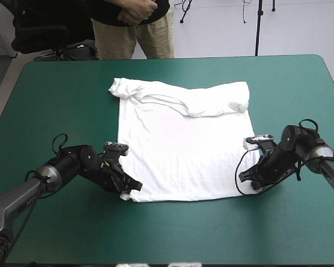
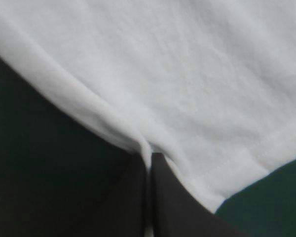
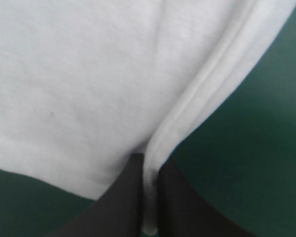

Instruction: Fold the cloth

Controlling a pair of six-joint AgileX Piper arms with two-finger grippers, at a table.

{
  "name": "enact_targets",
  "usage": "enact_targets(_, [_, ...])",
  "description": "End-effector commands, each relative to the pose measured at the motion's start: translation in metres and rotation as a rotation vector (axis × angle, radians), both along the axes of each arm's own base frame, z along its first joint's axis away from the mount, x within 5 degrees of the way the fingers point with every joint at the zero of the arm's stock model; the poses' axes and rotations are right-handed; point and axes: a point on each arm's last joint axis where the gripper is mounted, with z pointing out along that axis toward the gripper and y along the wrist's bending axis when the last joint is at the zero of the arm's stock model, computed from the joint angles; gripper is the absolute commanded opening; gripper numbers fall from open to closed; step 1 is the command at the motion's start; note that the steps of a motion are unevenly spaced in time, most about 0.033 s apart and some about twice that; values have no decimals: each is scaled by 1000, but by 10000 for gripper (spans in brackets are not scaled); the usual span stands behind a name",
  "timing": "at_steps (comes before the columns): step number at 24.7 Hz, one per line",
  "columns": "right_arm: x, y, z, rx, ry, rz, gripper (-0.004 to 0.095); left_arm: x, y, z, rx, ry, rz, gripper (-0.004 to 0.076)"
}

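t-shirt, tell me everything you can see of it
The T-shirt is white, soft knit-looking fabric with stitched hems, lying spread flat on the teal-green cover, near hem toward the robot. Its far part is folded over in a rumpled band. The left gripper is shut on its near-left side edge and the right gripper on its near-right side edge, each pinching a raised ridge of cloth beside the corner.

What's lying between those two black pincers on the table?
Only the white T-shirt, spread flat: its near hem runs from the left pincer to the right pincer, each shut on a corner. The high view shows it.
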Motion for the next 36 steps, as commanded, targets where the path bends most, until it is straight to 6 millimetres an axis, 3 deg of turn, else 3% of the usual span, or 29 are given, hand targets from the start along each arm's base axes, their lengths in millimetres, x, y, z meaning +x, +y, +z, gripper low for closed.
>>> enact_targets(1, [2, 3, 9, 17, -53, 3, -9, 2, -2, -5, 16, -35, -6, -17])
enact_targets(5, [0, 3, 17, 18, -89, 3, -9, 0, -1, 4, 5, -70, -7, -17])
enact_targets(8, [-5, 3, 35, 30, -161, 6, -9, -1, 1, 21, -16, -139, 7, -17])
enact_targets(12, [-10, 3, 74, 50, -308, 6, -13, 2, 4, 54, -7, -249, 5, -17])
enact_targets(17, [-15, 4, 140, 87, -512, 18, -15, 8, 8, 113, 7, -423, 0, -17])
enact_targets(22, [-20, 7, 207, 135, -708, 52, -17, 15, 11, 180, 28, -604, -23, -17])
enact_targets(25, [-30, 6, 269, 142, -920, 74, -17, 15, 19, 243, 61, -806, -14, -17])
enact_targets(28, [-44, 5, 312, 140, -1079, 95, -17, 7, 27, 299, 58, -993, 16, -17])
enact_targets(30, [-59, 3, 344, 142, -1210, 102, -17, -8, 35, 344, 33, -1155, 45, -17])
enact_targets(36, [-114, -2, 414, 146, -1500, 115, -17, -66, 61, 438, -41, -1566, 109, -17])
